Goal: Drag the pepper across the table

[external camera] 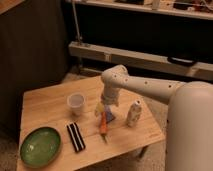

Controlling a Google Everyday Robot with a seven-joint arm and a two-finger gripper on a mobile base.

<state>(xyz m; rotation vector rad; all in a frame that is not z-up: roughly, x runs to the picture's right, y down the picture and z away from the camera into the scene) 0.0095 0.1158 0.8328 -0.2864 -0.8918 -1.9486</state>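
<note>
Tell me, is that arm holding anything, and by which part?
Cannot be told. The tool is down at the far end of the pepper, which lies on the table, but whether it grips that end does not show.
</note>
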